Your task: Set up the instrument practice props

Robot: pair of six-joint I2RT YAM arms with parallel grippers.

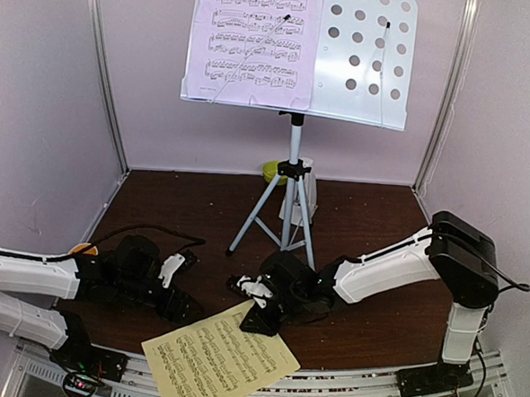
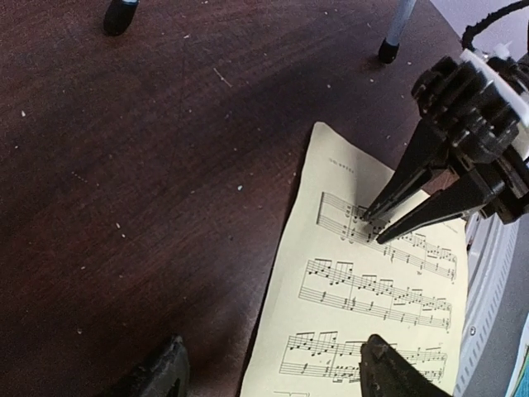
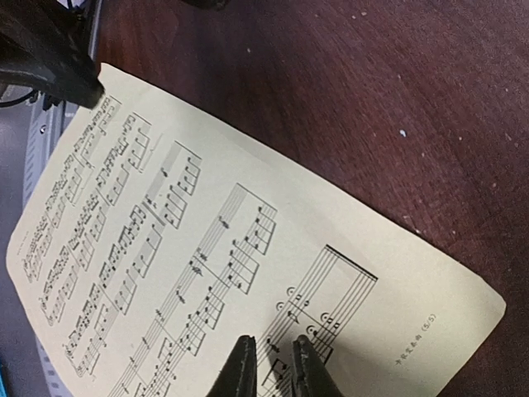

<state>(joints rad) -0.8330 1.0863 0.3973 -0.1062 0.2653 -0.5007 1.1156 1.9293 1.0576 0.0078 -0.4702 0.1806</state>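
Note:
A yellow sheet-music page (image 1: 219, 356) lies flat on the dark table near the front edge. My right gripper (image 3: 274, 368) is tipped down onto its far corner, its fingers only a narrow gap apart with flat paper showing between them. My left gripper (image 2: 278, 368) is open and wide, low over the page's left edge, one finger over the wood and one over the paper. The left wrist view also shows the right gripper (image 2: 372, 225) touching the page. The music stand (image 1: 364, 52) rises on its silver tripod (image 1: 287, 209) at the back, a lavender page (image 1: 252, 40) on its left half.
A green bowl (image 1: 274, 170) and a white, partly hidden object (image 1: 306, 197) sit behind the tripod legs. An orange-lined mug (image 1: 80, 248) peeks out behind the left arm. A metal rail (image 1: 343, 388) runs along the table's front edge.

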